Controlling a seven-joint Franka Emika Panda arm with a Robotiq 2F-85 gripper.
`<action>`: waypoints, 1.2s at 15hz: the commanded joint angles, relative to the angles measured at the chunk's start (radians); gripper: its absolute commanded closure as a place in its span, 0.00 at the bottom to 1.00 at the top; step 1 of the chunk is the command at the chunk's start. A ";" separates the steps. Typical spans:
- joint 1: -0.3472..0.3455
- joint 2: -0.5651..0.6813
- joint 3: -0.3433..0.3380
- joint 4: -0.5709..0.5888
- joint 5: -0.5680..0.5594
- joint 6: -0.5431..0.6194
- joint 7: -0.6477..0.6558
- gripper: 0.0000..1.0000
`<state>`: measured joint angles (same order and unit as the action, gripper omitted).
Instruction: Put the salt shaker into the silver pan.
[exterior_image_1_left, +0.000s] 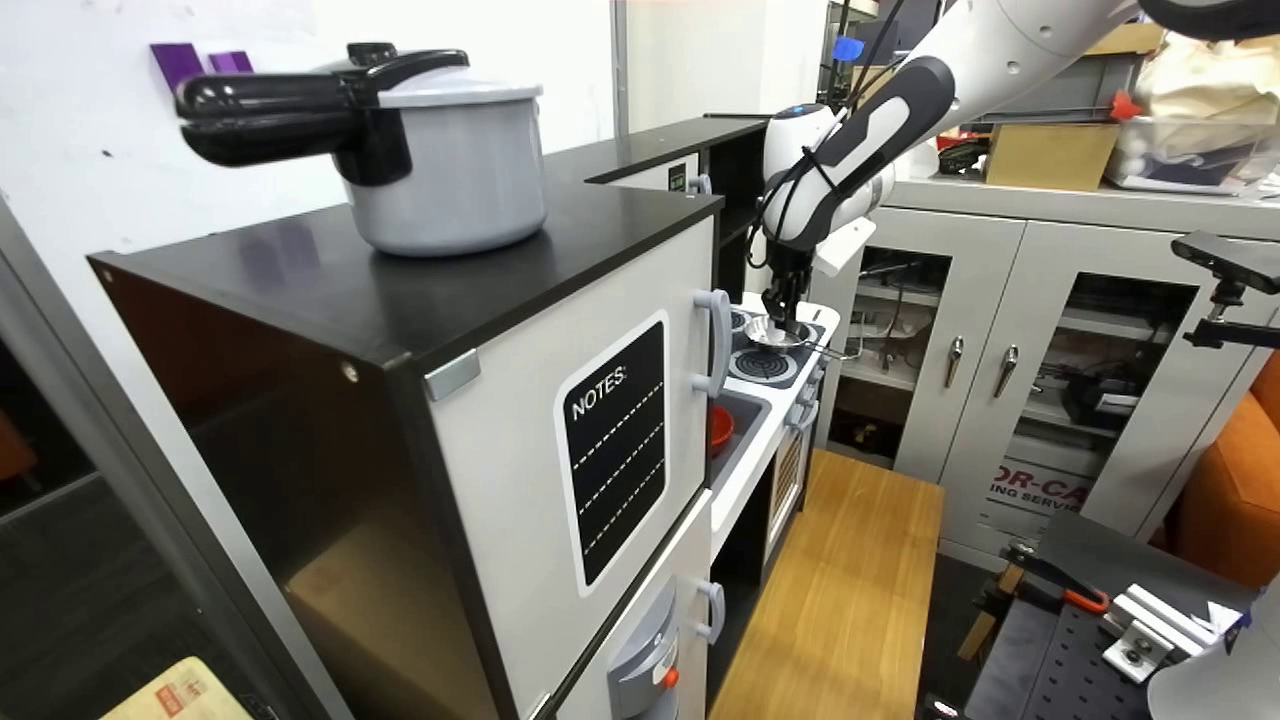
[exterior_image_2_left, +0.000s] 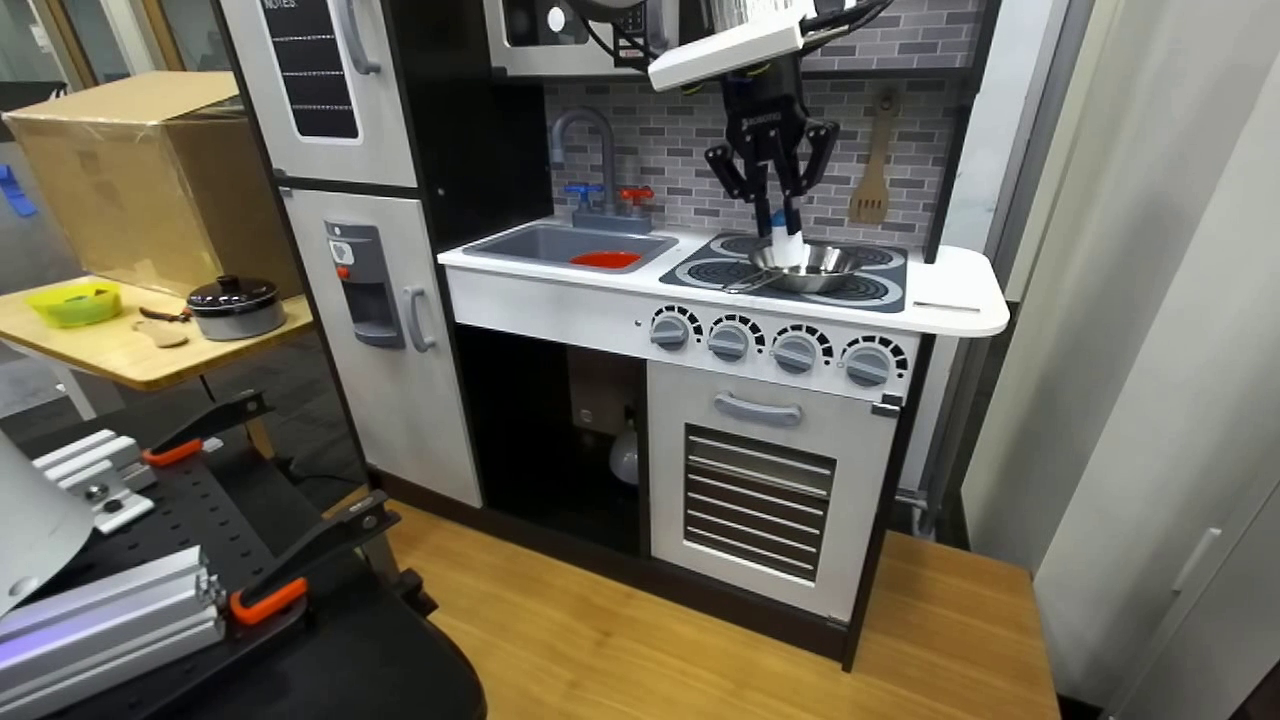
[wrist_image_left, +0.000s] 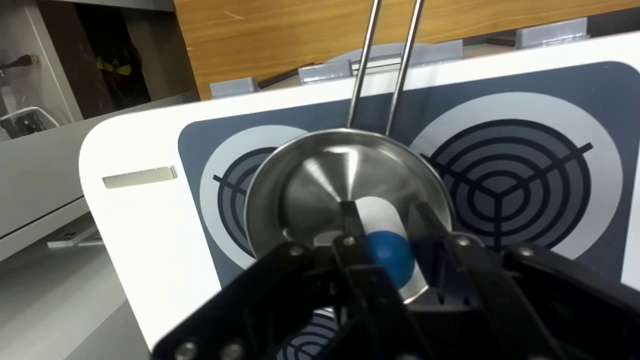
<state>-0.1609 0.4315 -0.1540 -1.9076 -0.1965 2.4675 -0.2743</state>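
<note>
The silver pan (exterior_image_2_left: 822, 268) sits on the stove burners, with its long wire handle pointing to the stove front. It also shows in the wrist view (wrist_image_left: 315, 175) and in an exterior view (exterior_image_1_left: 758, 334). The salt shaker (exterior_image_2_left: 787, 250) has a white body and a rounded blue cap. My gripper (exterior_image_2_left: 778, 232) points down over the pan and is shut on the shaker near its cap. In the wrist view the shaker (wrist_image_left: 378, 215) is between the fingers, leaning slightly, its lower part inside the pan's rim. Whether its base touches the pan bottom is hidden.
A grey sink (exterior_image_2_left: 520, 245) with a red bowl (exterior_image_2_left: 605, 259) lies beside the stove. The microwave (exterior_image_2_left: 560, 35) and upper shelf are close to the arm. A wooden spatula (exterior_image_2_left: 872, 195) hangs on the tiled wall. A tall toy fridge (exterior_image_1_left: 560, 420) stands past the sink.
</note>
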 joint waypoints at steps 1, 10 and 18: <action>-0.017 0.016 0.016 0.033 0.015 -0.024 0.000 0.93; -0.021 0.048 0.011 0.067 0.010 -0.034 0.007 0.51; -0.019 0.056 -0.003 0.091 0.010 -0.077 0.061 0.01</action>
<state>-0.1699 0.4836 -0.1629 -1.8401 -0.1919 2.4333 -0.2280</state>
